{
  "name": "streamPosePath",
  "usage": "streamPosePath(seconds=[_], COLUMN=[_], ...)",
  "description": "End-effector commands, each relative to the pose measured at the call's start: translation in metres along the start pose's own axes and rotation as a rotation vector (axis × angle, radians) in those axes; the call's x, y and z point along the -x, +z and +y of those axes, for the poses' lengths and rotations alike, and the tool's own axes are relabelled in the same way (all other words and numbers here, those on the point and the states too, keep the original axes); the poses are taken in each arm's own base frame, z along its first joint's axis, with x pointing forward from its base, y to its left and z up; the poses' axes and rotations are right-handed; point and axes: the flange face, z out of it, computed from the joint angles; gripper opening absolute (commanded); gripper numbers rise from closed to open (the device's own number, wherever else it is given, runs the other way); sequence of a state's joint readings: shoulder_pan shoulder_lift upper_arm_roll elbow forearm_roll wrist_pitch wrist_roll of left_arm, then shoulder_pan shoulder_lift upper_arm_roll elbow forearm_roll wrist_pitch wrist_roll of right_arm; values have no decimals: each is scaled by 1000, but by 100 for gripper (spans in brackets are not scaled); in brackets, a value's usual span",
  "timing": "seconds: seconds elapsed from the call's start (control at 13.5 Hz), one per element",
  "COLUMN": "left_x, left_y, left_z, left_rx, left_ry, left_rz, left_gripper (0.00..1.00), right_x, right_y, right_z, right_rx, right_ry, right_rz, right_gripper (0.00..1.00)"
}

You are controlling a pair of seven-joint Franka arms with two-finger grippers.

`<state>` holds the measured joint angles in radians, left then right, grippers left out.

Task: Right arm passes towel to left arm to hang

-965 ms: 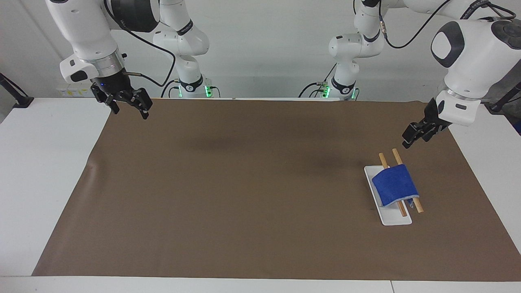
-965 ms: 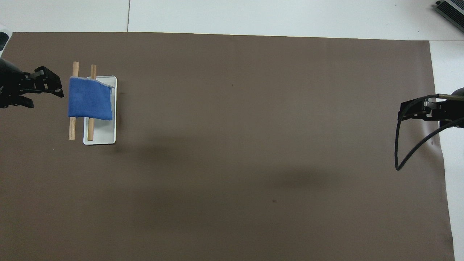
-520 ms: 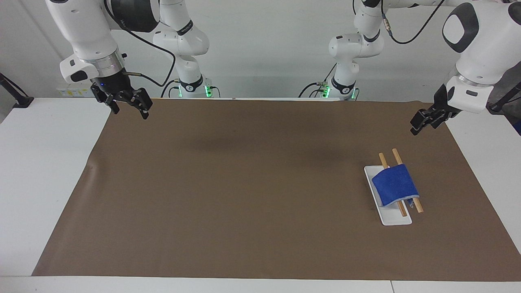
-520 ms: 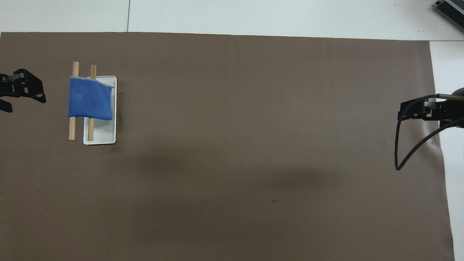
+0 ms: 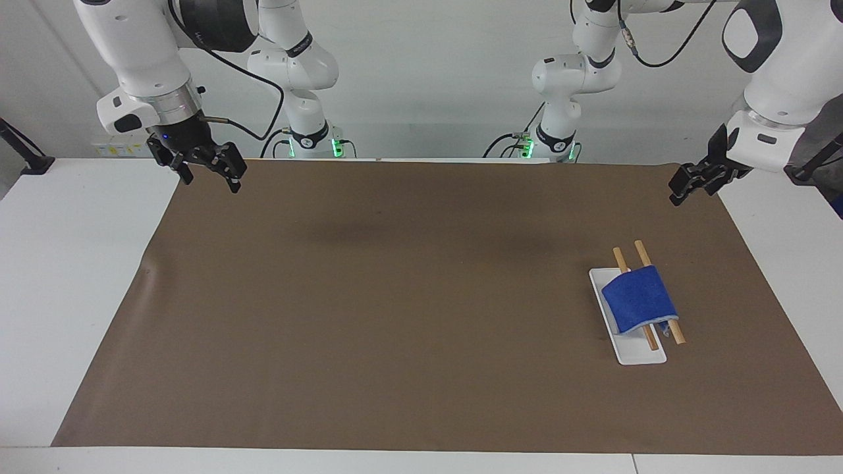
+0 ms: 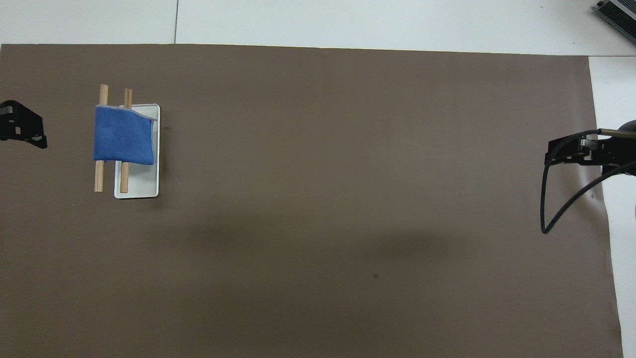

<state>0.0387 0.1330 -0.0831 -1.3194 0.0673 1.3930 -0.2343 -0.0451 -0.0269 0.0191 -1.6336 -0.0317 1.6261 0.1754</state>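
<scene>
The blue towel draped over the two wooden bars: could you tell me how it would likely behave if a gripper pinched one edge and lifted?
The blue towel sags over the wooden bars, so it is probably floppy and would hang from the pinch. It looks thin, likely light. Dragging might shift the bars on the white tray.

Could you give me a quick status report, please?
Left gripper and right gripper both empty, raised over the mat's sides. Towel draped across the rack's wooden bars. Nothing obstructing.
</scene>
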Motion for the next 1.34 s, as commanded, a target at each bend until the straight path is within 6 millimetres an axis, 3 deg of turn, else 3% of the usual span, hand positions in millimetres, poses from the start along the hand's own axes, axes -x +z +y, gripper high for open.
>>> streamPosePath(seconds=[0.0, 0.3, 0.52, 1.26], left_x=[23, 26, 22, 17], left_y=[-27, -30, -31, -26], left_z=[0, 5, 5, 9], left_rx=[-13, -9, -8, 34], left_ry=[24, 47, 172, 56], left_rz=[38, 58, 87, 120], left_gripper=[99, 100, 100, 100], right_x=[1, 1, 1, 1], right_y=[-1, -2, -1, -1], right_z=[-1, -1, -1, -1], right_rx=[4, 2, 2, 3], right_ry=[-5, -5, -5, -5], right_rz=[6, 9, 9, 7], right_gripper=[100, 100, 100, 100])
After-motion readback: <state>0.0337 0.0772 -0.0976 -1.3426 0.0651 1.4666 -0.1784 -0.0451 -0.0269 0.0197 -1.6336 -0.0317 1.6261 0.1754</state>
